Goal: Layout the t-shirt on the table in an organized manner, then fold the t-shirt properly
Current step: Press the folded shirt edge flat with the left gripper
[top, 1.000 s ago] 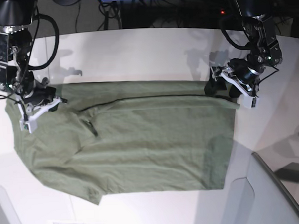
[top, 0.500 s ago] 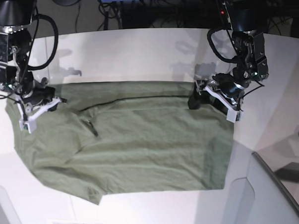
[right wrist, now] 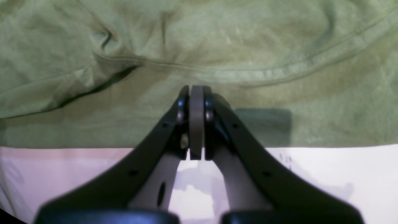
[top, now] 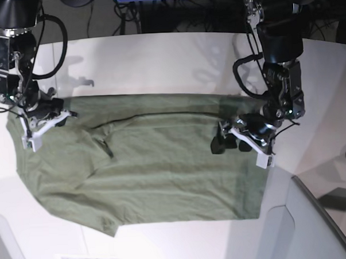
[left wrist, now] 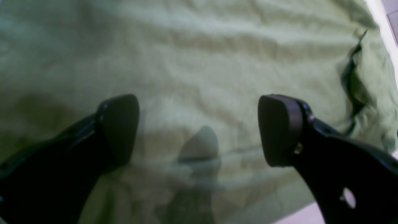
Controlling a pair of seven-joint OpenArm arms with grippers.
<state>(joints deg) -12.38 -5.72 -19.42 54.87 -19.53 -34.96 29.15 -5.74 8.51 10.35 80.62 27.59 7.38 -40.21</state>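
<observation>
i have the t-shirt [top: 151, 165] lying flat on the table [top: 158, 64], spread wide across the middle with its far long edge doubled over toward me, so a dark fold line runs along the upper part of the cloth. the near edge slants down to a corner near the front of the table, so the shape isn't a clean rectangle yet.

my right gripper [right wrist: 196, 124] sits at the cloth's far corner on the base view's left. its fingers are pressed tight together, and in the wrist view i see only the pads meeting, no fabric between them, so i can't say it is pinching the shirt. it sits low at the hem, with bare table just behind it; i judge it is there to pin or anchor that corner while the other side gets worked.

my left gripper [left wrist: 199, 130] is over the opposite end of the shirt, jaws spread as wide as they go, nothing in them. the wrist view shows wrinkled green cloth between the two pads [left wrist: 119, 124] and a small shadow underneath, so i read it as hovering just above the fabric, lined up to take a pinch. a raised grey-white panel [top: 306, 227] sits just beside that end of the shirt.
</observation>
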